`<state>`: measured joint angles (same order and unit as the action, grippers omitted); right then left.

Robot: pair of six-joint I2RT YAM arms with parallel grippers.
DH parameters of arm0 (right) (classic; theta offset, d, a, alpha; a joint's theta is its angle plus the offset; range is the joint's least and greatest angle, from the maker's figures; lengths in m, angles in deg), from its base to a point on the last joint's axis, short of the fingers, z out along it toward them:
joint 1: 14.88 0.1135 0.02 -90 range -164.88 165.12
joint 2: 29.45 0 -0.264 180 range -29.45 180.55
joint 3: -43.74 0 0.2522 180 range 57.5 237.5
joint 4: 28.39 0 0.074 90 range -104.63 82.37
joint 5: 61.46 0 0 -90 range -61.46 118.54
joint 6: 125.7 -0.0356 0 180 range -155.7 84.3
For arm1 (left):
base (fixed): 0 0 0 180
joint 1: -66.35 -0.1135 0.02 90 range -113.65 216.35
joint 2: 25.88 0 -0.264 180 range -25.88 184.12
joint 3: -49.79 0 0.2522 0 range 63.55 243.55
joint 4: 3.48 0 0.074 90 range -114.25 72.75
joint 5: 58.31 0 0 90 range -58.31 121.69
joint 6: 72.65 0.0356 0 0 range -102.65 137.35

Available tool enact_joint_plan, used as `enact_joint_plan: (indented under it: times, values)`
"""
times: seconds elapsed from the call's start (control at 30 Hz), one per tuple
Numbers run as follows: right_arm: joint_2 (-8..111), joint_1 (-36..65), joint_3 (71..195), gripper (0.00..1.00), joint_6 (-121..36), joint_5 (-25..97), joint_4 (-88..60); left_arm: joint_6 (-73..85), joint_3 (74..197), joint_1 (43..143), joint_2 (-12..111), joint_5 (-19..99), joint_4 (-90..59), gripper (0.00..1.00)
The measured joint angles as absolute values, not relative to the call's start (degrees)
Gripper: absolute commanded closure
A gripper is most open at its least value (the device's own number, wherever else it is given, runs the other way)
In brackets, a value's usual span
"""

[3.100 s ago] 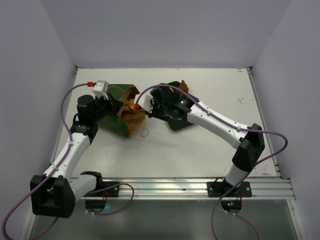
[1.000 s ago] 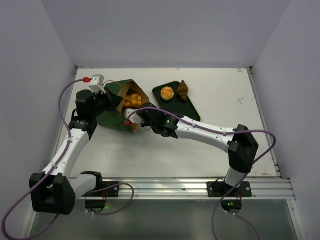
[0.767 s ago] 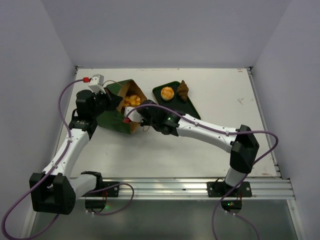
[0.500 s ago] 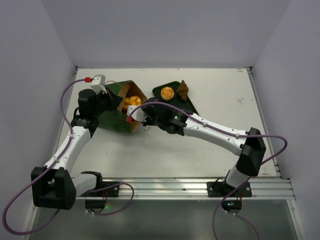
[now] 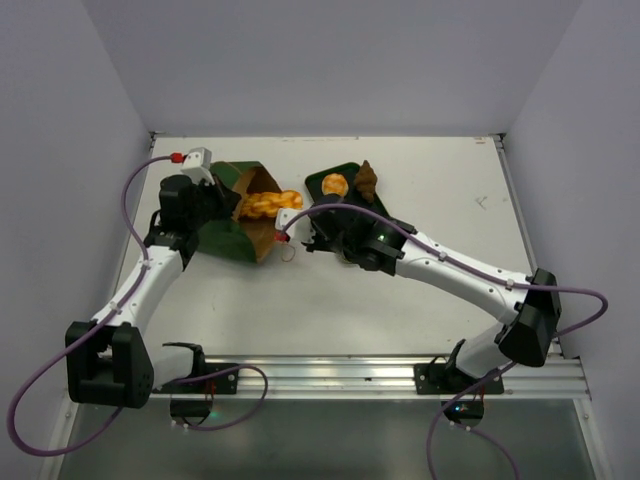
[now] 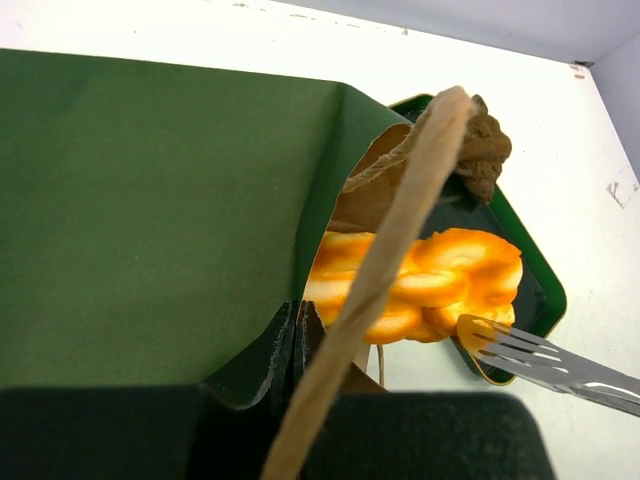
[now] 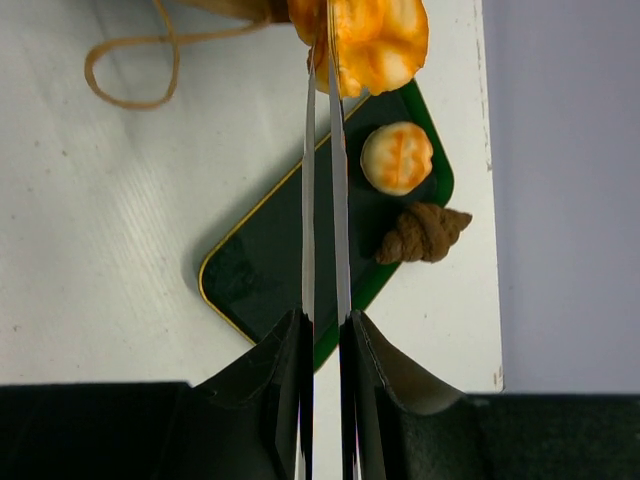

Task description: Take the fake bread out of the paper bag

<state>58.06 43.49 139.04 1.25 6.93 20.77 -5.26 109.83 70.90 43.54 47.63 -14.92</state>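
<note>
The dark green paper bag (image 5: 222, 238) lies on its side at the left, mouth facing right. My left gripper (image 5: 214, 203) is shut on the bag's edge (image 6: 296, 330), with a tan cord handle (image 6: 400, 220) crossing the left wrist view. My right gripper (image 5: 322, 228) is shut on thin metal tongs (image 7: 322, 200). The tong tips pinch a golden-orange pastry (image 5: 268, 205) just outside the bag's mouth; it also shows in the wrist views (image 7: 375, 40) (image 6: 430, 290). A round bun (image 5: 335, 185) and the dark brown pointed piece (image 5: 366, 180) lie at the tray's far end.
The flat dark green tan-rimmed tray (image 5: 378, 222) lies right of the bag, partly under my right arm. A loose cord handle (image 7: 130, 70) lies on the white table beside the bag's mouth. Walls close the table at the back and sides.
My right arm has drawn back to the right from the bag's mouth, bringing the orange pastry out in the tongs. My left gripper keeps hold of the bag.
</note>
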Motion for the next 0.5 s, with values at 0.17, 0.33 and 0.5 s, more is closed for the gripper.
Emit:
enact_joint_plan:
  times: [0.17,0.33,0.5]
  values:
    - [54.23,39.64,135.04,1.00,0.90,8.68,22.19,-4.08,111.06,70.73,43.54,46.39,-15.20,1.00]
    - [49.53,35.36,133.51,1.00,0.31,12.66,24.18,-4.06,111.15,70.55,43.72,45.80,-15.22,1.00]
    - [44.57,33.00,133.01,1.00,-0.48,16.22,25.34,-4.06,111.47,70.49,44.48,45.21,-15.27,1.00]
